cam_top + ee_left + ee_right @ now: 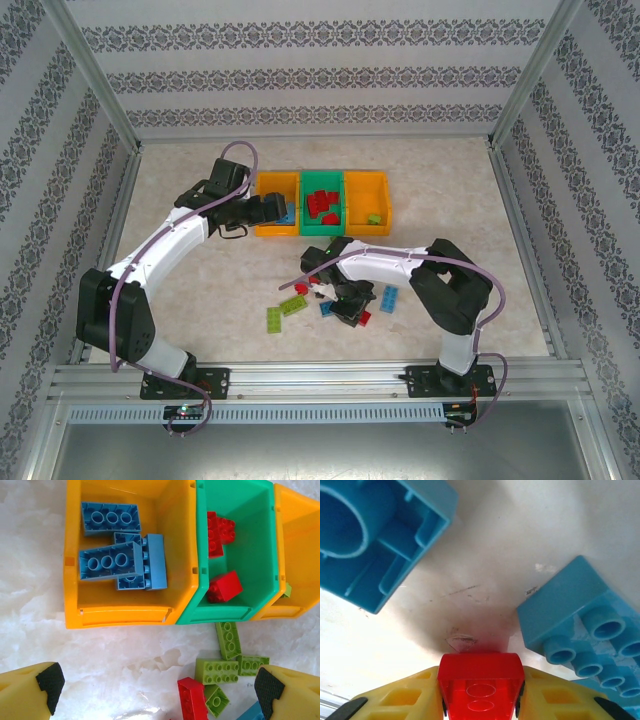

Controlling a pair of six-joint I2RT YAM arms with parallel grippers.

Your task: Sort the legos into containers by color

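Observation:
The three containers stand in a row: a left orange bin [72, 580] holding blue legos [110, 560], a green bin [250, 540] holding red legos [223, 586], and a right orange bin [366, 190] with a lime lego [373, 218]. My left gripper [157, 685] hovers open over the table just in front of the left orange bin [262, 200], nothing between its pads. My right gripper [481, 700] is down among the loose legos, closing on a red lego [480, 675] that rests at table level. In the top view the right gripper [348, 303] sits in the middle of the pile.
Loose lime legos [217, 671] and a red lego [191, 698] lie in front of the green bin. Blue legos [375, 535] [580, 615] flank the right gripper closely. More lime legos [274, 318] and a blue one [388, 298] lie near the table's front.

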